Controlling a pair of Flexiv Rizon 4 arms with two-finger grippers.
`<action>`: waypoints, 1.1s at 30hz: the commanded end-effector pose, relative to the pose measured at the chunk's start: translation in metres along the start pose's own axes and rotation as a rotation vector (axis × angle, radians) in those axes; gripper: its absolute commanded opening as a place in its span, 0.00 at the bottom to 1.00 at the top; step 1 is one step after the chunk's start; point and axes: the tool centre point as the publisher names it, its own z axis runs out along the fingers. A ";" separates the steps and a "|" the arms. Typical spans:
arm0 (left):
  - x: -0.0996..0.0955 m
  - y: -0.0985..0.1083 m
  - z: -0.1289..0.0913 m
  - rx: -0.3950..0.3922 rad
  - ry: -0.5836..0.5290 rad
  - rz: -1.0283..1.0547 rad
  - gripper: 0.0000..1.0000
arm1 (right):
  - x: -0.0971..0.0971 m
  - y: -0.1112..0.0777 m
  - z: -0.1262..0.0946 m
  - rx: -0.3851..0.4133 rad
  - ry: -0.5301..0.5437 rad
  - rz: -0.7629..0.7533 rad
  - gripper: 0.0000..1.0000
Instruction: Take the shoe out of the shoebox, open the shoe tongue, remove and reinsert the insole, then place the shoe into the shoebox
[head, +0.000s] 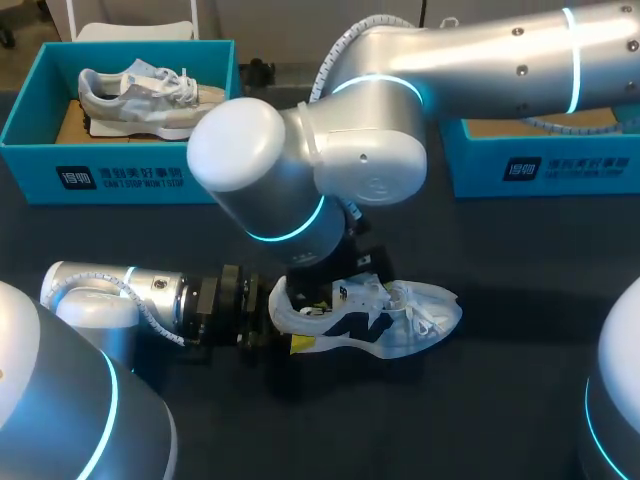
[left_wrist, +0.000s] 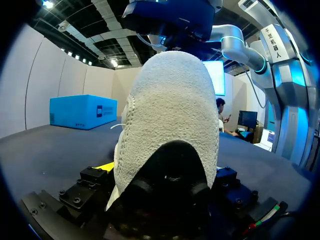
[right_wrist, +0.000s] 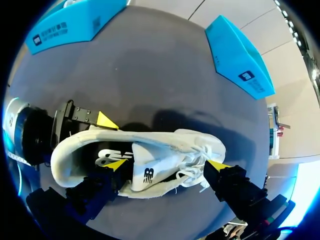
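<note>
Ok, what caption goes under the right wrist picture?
White shoe on the dark table, left gripper at its heel, right gripper open over it.

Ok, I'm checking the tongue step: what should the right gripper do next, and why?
Probably close the right gripper on the tongue: its open fingers straddle it while the left gripper sits at the heel of the shoe.

Dark print (with logo) on shoebox (head: 120, 176); logo on shoe tongue (right_wrist: 148, 175).
</note>
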 end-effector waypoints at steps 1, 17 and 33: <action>0.002 0.000 0.000 0.000 -0.004 0.000 0.00 | 0.002 -0.004 0.007 -0.001 -0.009 0.083 1.00; 0.002 0.000 0.000 0.000 -0.004 0.000 0.00 | -0.009 -0.005 0.014 0.010 -0.015 0.132 0.70; 0.002 0.000 0.000 0.000 -0.004 0.000 0.00 | -0.015 -0.008 0.000 0.025 0.013 0.155 0.17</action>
